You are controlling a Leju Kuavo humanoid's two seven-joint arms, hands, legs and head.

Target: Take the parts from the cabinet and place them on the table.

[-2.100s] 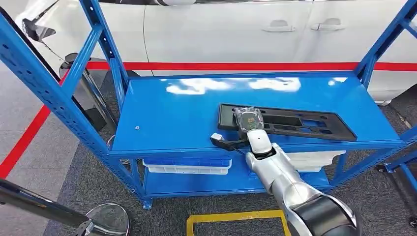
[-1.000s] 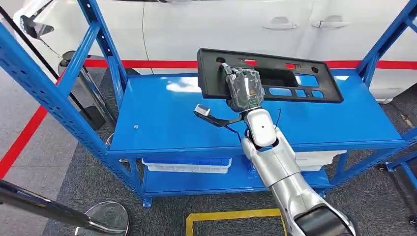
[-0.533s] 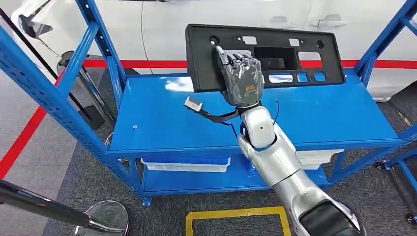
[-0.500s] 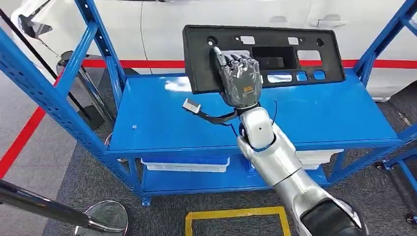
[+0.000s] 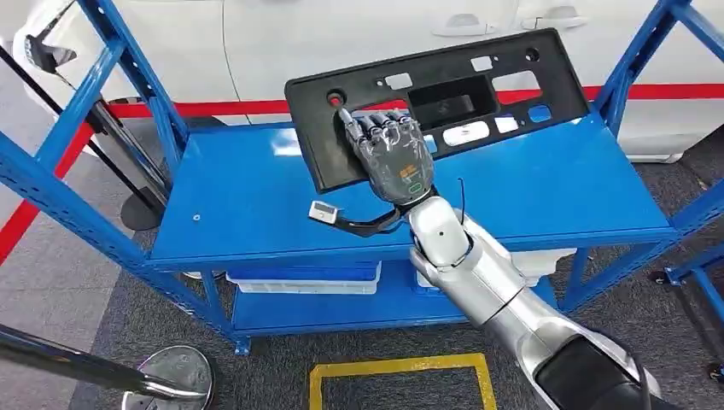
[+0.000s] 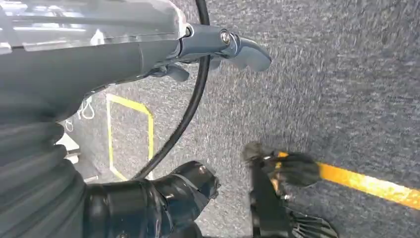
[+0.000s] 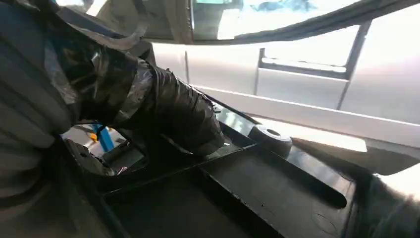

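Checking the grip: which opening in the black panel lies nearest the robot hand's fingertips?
The small round hole showing red at the panel's left end; the others are further right.

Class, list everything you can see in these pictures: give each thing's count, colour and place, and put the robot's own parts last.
Panel: one, black, with cut-outs, held tilted above the shelf.
Shelf rack: one, blue, on grey carpet.
Bins: two, white, on the lower shelf.
Car: one, white, behind the rack.
Floor lines: yellow near the robot.
Barrier belt: red, by the car.
Stanchion base: one, chrome, on the floor.
Right hand: dark, gripping the panel.
Left hand: dark, hanging above the floor.
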